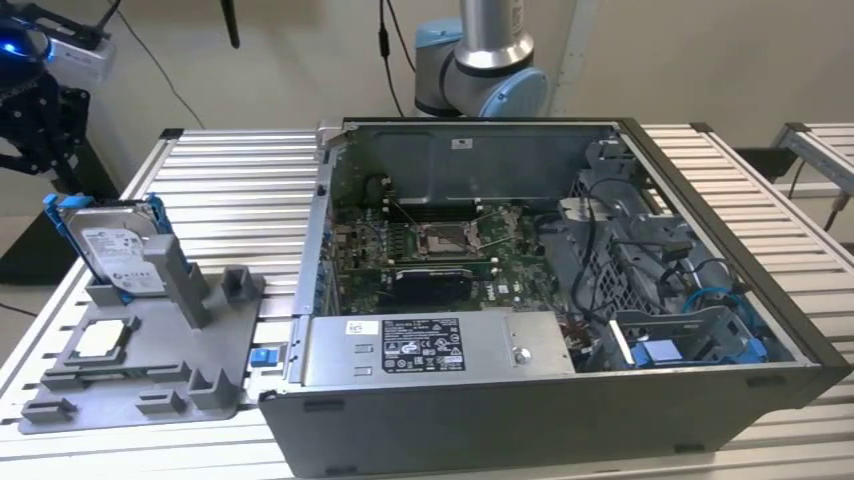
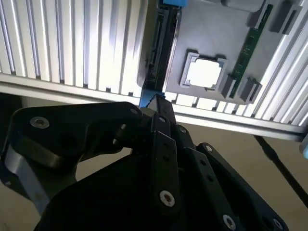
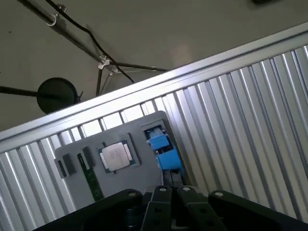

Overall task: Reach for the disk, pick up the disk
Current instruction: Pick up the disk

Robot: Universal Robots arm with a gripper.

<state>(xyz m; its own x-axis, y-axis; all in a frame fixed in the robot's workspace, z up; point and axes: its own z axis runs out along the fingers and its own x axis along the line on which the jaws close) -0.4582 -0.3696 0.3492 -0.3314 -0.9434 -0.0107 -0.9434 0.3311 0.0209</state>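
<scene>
One disk [image 1: 118, 250] standing upright in grey holder [image 1: 160, 345], worktop's [image 1: 240, 170] edge, the exterior view's left | gripper [image 2: 154, 102] hovering apart, closed, gripping nothing.

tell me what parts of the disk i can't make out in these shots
- Disk: in the exterior view its lower end sits hidden in the gray holder.
- In the second wrist view it shows edge-on, label unseen, one end cut off by the picture's edge.
- In the first wrist view the gripper covers its near end.
</scene>
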